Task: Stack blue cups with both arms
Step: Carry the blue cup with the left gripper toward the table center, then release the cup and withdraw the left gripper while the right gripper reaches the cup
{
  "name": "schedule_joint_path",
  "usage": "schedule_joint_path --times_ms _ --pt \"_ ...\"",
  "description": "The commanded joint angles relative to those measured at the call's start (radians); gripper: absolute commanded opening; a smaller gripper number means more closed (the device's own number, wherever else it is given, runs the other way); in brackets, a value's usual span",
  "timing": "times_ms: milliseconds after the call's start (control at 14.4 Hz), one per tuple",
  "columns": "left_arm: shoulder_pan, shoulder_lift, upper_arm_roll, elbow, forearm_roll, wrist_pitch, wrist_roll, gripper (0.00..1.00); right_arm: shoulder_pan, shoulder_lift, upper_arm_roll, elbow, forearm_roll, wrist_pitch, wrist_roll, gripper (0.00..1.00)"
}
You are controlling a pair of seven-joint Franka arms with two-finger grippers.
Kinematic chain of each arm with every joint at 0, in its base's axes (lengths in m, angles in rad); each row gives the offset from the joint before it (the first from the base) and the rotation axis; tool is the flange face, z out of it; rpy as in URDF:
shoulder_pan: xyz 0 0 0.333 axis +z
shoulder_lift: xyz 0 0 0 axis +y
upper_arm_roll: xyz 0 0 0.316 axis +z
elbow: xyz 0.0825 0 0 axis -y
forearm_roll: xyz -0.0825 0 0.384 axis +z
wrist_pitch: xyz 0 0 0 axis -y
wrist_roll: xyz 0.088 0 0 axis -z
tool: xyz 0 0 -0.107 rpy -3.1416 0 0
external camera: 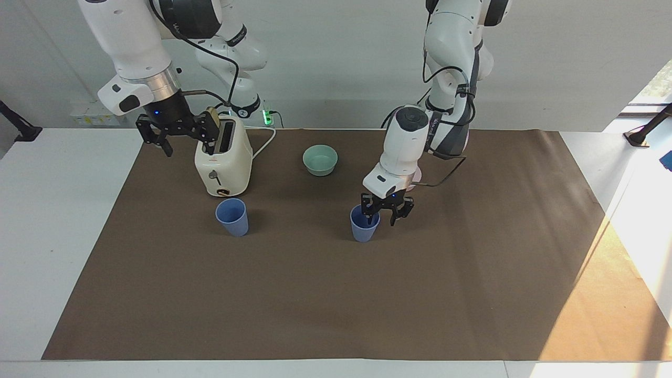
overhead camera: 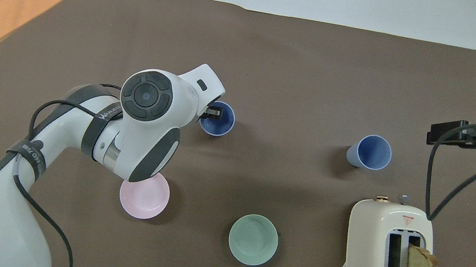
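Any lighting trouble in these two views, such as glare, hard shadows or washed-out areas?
Facing view: a sunlit wedge brightens the brown mat at the left arm's end; the white table there is washed out. Overhead view: the same patch lightens the mat's corner and nearly blows out the table edge. Both blue cups lie in even light with soft shadows.
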Motion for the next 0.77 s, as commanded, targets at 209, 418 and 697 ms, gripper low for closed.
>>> schedule_joint_path --times_ms 209,418,697 --pt "0.154 -0.148 0.001 -0.014 0.0 -0.173 0.057 1.0 -0.035 -0.035 0.001 -0.175 0.01 0.152 0.008 1.0" --pt "0.257 -0.23 0.001 -0.014 0.002 -0.293 0.201 1.0 -0.036 -0.003 0.001 -0.246 0.009 0.225 0.005 1.0" --pt "0.404 -0.288 0.003 0.007 0.003 -0.357 0.422 1.0 -0.036 0.071 0.0 -0.3 -0.004 0.276 0.018 1.0"
